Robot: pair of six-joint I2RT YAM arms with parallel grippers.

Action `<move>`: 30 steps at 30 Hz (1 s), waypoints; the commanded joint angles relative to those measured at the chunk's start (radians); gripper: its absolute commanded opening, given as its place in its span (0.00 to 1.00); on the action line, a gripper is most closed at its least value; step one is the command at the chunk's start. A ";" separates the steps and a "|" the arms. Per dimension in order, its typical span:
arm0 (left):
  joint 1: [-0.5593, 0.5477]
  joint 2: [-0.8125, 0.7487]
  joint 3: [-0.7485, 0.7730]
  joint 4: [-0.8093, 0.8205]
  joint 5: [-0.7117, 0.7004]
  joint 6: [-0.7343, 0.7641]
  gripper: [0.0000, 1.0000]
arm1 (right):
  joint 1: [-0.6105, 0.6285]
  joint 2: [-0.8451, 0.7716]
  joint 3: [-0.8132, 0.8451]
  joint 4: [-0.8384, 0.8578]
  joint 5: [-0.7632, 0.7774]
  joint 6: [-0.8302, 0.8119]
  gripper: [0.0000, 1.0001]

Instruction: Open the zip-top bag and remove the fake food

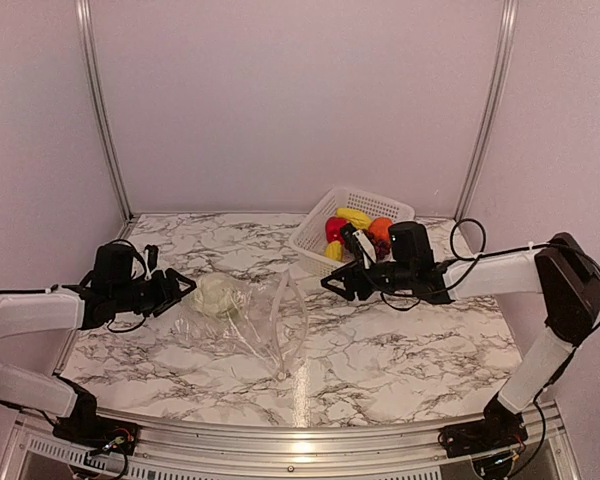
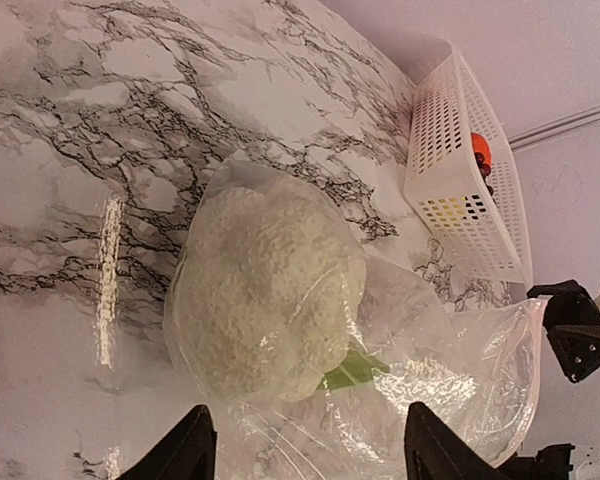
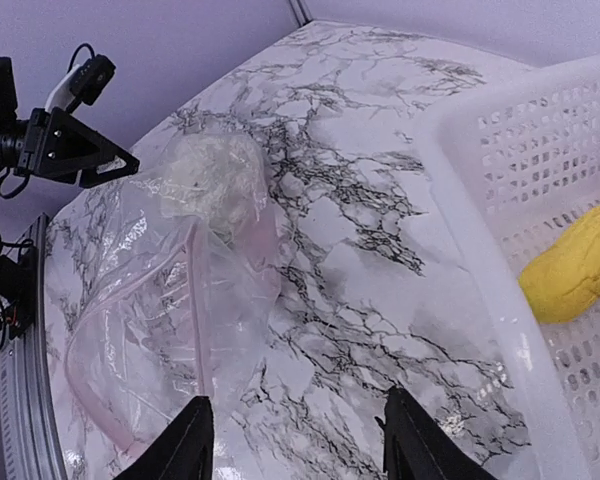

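The clear zip-top bag (image 1: 270,328) lies crumpled on the marble table between my arms, its pinkish zip strip (image 3: 194,300) towards the right arm. Inside its left end sits a white lumpy piece of fake food (image 2: 265,290) with a green leaf. My left gripper (image 2: 310,452) is open, its fingers astride the bag's end just short of that piece. My right gripper (image 3: 298,450) hangs open over bare marble between bag and basket, holding nothing. Other fake food lies in the basket: a yellow fruit (image 3: 575,270), a red piece (image 1: 334,228) and an orange one (image 1: 380,228).
The white perforated basket (image 1: 315,236) stands at the back right, close behind my right gripper (image 1: 330,284). My left gripper (image 1: 185,288) is at the bag's left side. Metal rails run along the table's near edge and up the back wall.
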 commanded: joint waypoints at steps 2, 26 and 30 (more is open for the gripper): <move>0.013 -0.024 0.071 -0.126 -0.114 0.047 0.71 | 0.102 -0.030 -0.067 0.118 -0.026 0.079 0.46; 0.021 0.285 0.196 -0.007 0.008 0.073 0.68 | 0.304 0.333 0.165 0.181 0.148 0.158 0.27; 0.022 0.319 0.200 0.015 0.026 0.075 0.66 | 0.299 0.392 0.219 0.197 0.145 0.166 0.31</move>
